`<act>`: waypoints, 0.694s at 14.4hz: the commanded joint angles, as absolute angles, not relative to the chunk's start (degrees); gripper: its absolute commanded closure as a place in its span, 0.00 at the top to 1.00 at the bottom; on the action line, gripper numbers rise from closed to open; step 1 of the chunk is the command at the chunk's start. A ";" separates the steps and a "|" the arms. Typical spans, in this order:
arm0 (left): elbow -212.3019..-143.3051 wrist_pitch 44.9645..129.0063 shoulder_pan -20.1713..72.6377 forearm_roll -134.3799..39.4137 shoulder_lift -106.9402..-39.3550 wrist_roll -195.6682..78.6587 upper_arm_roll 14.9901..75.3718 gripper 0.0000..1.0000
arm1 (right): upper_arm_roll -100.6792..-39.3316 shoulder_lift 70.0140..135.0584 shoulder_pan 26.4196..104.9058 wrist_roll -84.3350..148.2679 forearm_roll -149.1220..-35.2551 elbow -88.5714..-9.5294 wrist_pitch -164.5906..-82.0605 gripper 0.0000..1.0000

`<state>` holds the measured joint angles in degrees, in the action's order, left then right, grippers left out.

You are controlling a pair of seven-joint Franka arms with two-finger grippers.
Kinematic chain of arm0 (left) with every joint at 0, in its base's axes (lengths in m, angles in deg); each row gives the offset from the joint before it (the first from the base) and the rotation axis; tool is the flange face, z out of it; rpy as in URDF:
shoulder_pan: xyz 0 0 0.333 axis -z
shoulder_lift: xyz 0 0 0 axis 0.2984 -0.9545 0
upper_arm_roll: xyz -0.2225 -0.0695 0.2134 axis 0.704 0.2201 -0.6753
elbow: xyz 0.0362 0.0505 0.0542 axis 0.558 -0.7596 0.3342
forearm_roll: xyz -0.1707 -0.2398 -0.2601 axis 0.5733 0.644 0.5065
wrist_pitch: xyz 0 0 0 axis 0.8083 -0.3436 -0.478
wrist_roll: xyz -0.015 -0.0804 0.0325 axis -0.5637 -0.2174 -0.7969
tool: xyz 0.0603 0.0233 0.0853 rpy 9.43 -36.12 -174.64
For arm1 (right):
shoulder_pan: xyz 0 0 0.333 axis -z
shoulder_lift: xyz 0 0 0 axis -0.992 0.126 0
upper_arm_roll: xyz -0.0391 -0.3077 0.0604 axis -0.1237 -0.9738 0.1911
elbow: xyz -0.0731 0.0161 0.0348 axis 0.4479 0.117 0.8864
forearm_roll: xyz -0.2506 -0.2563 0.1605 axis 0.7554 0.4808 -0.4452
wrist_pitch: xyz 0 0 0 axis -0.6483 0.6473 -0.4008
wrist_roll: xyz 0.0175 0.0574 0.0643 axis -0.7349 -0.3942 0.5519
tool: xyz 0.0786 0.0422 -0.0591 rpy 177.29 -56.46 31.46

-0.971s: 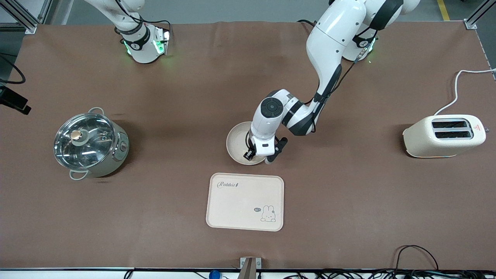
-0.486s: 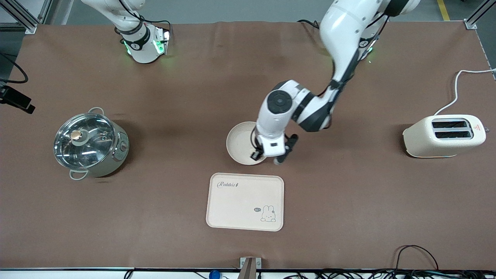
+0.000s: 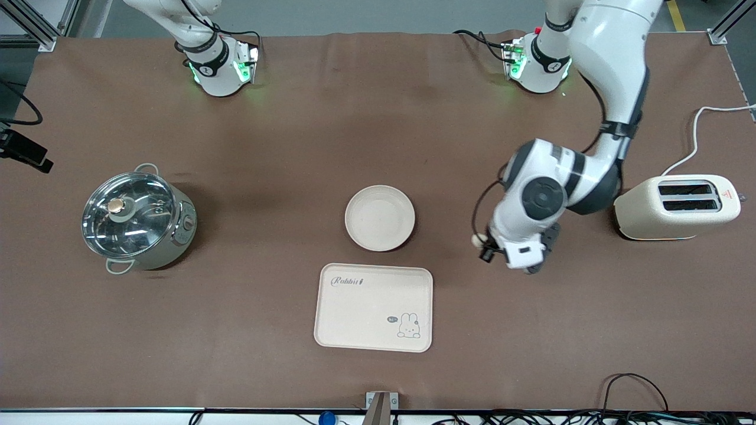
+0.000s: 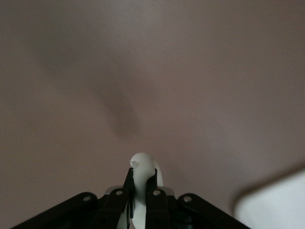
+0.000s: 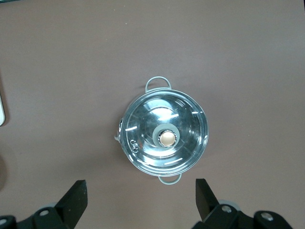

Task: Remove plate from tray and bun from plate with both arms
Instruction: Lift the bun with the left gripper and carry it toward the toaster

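The round cream plate (image 3: 380, 218) lies empty at the middle of the table, farther from the front camera than the tray. My left gripper (image 3: 482, 248) hangs over bare table between the plate and the toaster. It is shut on the small pale bun (image 3: 476, 239). In the left wrist view the bun (image 4: 142, 164) sticks out between the closed fingers of the left gripper (image 4: 142, 177). My right gripper (image 5: 140, 187) is open and empty, high over the lidded pot (image 5: 164, 136). It shows only partly in the front view, at the left edge.
A cream rectangular tray with a rabbit drawing (image 3: 374, 307) lies nearer the front camera than the plate. A steel pot with a glass lid (image 3: 136, 218) stands toward the right arm's end. A cream toaster (image 3: 676, 206) with a white cord stands toward the left arm's end.
My left arm has lifted off the plate and swung toward the toaster with the bun in its fingers. The plate is uncovered. The right arm has not visibly moved.
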<state>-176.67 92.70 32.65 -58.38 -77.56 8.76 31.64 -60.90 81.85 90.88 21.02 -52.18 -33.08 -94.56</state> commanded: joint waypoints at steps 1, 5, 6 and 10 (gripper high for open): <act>-182.06 93.13 26.87 -59.02 -76.44 -2.52 32.30 0.13 | -61.92 80.66 91.11 22.62 -59.27 -34.58 -94.37 1.00; -182.42 93.57 22.37 -58.59 -80.39 -10.02 32.39 0.51 | -61.92 80.74 91.90 27.99 -59.21 -34.58 -94.28 1.00; -182.33 93.57 22.02 -58.32 -80.57 -10.02 32.31 0.85 | -61.83 80.74 91.81 28.08 -59.21 -34.58 -94.36 1.00; -178.75 92.00 21.75 -58.23 -78.91 -9.68 32.39 1.00 | -61.74 80.65 91.81 28.25 -59.21 -34.58 -93.06 1.00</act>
<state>-181.47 93.65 21.97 -58.38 -80.84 -9.69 32.00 -61.95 81.85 91.32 27.42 -58.34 -33.40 -93.97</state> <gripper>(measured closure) 0.335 0.000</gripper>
